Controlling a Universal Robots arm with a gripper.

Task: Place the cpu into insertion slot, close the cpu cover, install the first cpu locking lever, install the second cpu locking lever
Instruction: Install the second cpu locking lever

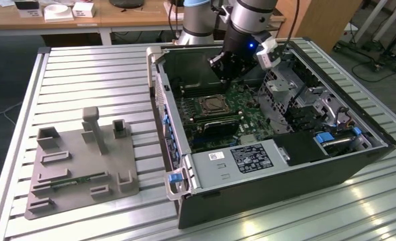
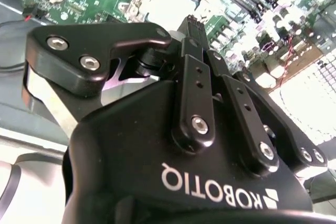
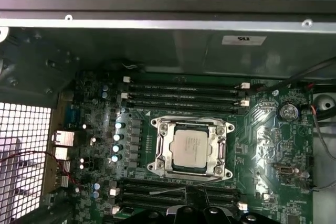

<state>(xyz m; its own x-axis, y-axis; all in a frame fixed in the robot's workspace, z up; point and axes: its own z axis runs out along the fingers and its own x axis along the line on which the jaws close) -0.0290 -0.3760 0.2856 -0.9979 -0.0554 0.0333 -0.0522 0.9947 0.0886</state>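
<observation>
- The open computer case (image 1: 278, 165) is laid on its side on the ribbed metal worktop (image 1: 84, 70), toward the exterior view's right edge; a wide strip of bare slats is left between the case and the worktop's far edge on the exterior view's left.
- A grey moulded fixture tray (image 1: 77, 170) is set near the worktop's near corner on the exterior view's left, well apart from the case.
- The hand (image 1: 226, 68) is held above the case's open side, over the far part of the green motherboard (image 1: 252, 113), clear of the case walls.
- In the second wrist view, the black fingers (image 2: 195, 85) are seen pressed close together with nothing between them, so the hand (image 2: 191, 24) is clenched and empty.
- Inside the case, the insertion slot (image 3: 191, 148) is seen amid the green board, between rows of long black memory slots (image 3: 184, 94).
- The cpu (image 3: 191, 148), a flat square with a matt silvery-grey top, is seated in the slot.
- The cpu cover (image 3: 163, 150), a thin silvery frame with a square window, is laid flat around the chip.
- A perforated metal grille (image 3: 23, 156) is seen at one end of the board.
</observation>
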